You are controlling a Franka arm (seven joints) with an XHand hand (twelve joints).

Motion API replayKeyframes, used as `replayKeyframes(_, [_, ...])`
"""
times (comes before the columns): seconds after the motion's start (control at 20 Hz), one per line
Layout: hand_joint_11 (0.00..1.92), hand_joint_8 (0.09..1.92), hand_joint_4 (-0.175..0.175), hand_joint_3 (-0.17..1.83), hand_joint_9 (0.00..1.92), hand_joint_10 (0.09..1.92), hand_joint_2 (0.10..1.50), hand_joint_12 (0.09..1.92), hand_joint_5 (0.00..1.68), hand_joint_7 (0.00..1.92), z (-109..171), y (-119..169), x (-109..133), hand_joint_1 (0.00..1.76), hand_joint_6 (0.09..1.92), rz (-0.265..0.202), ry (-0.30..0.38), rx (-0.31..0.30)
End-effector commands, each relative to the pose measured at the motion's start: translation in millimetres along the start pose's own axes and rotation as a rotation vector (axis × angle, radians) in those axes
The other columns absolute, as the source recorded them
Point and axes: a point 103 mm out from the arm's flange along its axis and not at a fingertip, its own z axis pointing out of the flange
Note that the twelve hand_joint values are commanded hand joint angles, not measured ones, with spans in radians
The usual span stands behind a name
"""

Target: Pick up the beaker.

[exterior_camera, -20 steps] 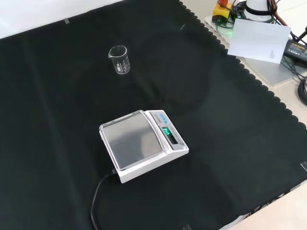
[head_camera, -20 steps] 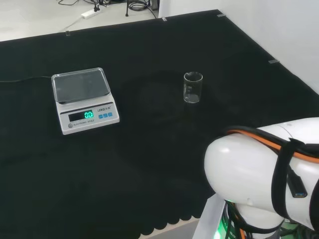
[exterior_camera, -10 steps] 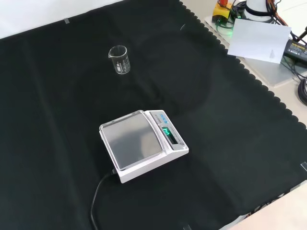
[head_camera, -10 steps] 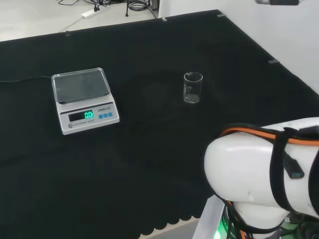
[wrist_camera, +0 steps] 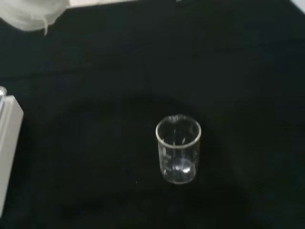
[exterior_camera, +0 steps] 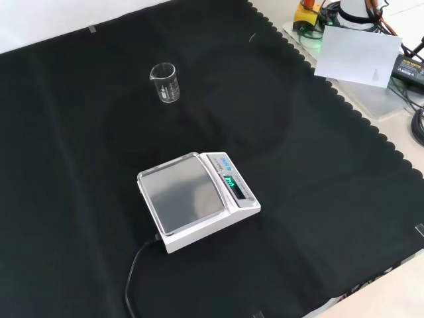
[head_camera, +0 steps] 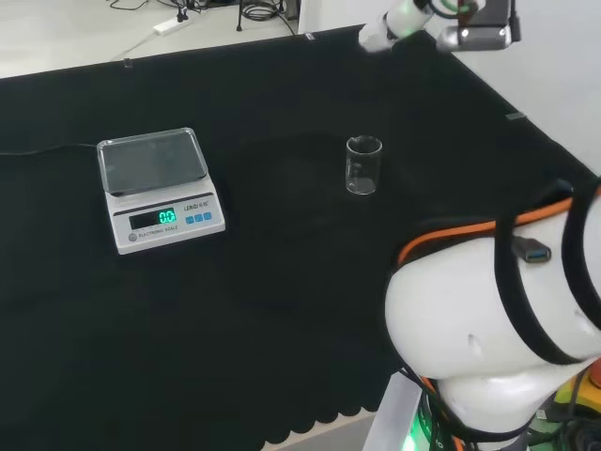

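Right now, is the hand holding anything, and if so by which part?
Nothing is held. The beaker stands upright on the cloth, apart from the scale, with nothing touching it.

Light is even and diffuse from overhead, bright enough that the black cloth (exterior_camera: 318,218) absorbs most of it and shows only faint creases. Shadows are soft: a dim one lies beside the scale (exterior_camera: 197,201) in the front view. The scale's steel pan (head_camera: 153,158) carries a pale sheen, its green display glows. The beaker (wrist_camera: 178,149) catches thin highlights on rim and base. The wrist view is soft overall, with a blurred white patch of the hand (wrist_camera: 31,13) at its corner.
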Motion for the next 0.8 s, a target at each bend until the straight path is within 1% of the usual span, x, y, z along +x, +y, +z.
replayKeyframes(0.05, [0.03, 0.72, 0.008, 0.07, 0.21, 0.93, 0.69, 1.52, 0.12, 0.03, 49.3, 55.6, -0.4, 0.71, 0.09, -0.021, -0.003, 0.045])
replayKeyframes(0.6, [0.00, 0.71, 0.016, 0.06, 0.18, 0.94, 0.68, 1.53, 0.08, 0.00, 88.1, 97.9, -4.0, 0.69, 0.09, -0.031, -0.005, 0.109])
replayKeyframes(0.8, [0.00, 0.69, 0.019, 0.06, 0.16, 0.95, 0.67, 1.53, 0.06, 0.00, 107.4, 112.6, -6.2, 0.69, 0.09, -0.037, -0.013, 0.139])
